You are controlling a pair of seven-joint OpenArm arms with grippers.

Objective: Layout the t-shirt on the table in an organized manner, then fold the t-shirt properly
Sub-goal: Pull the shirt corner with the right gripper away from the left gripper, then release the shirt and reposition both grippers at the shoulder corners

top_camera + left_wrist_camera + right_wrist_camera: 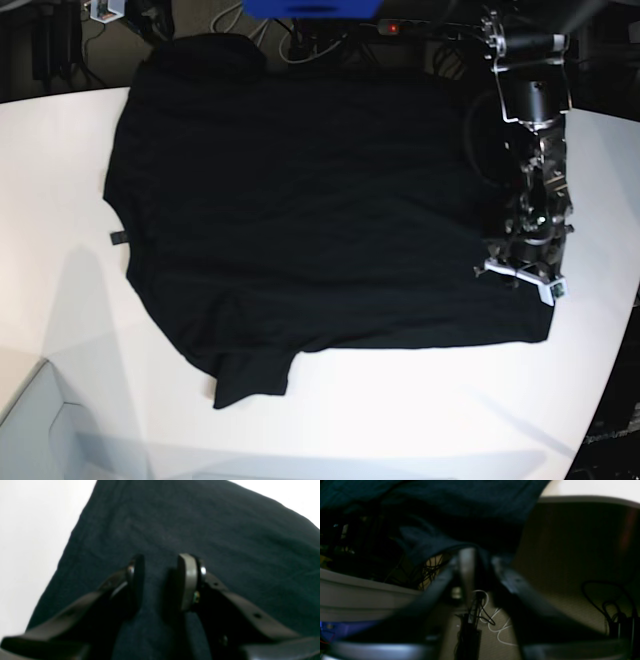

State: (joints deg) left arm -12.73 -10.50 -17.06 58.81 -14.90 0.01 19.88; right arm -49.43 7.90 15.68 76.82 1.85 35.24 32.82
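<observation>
Base view, t-shirt [320,210] spread flat on table [60,150], long axis left-right, left fingers [187,582] parted, right fingers [467,567] opening.

You won't find any lettering, brand, number or sign to read in these views. The t-shirt [320,210] shows you only plain black cloth, and the small dark tag [118,238] at its edge on the desk [60,160] is too small to make out. Neither wrist view gives you any text.
</observation>
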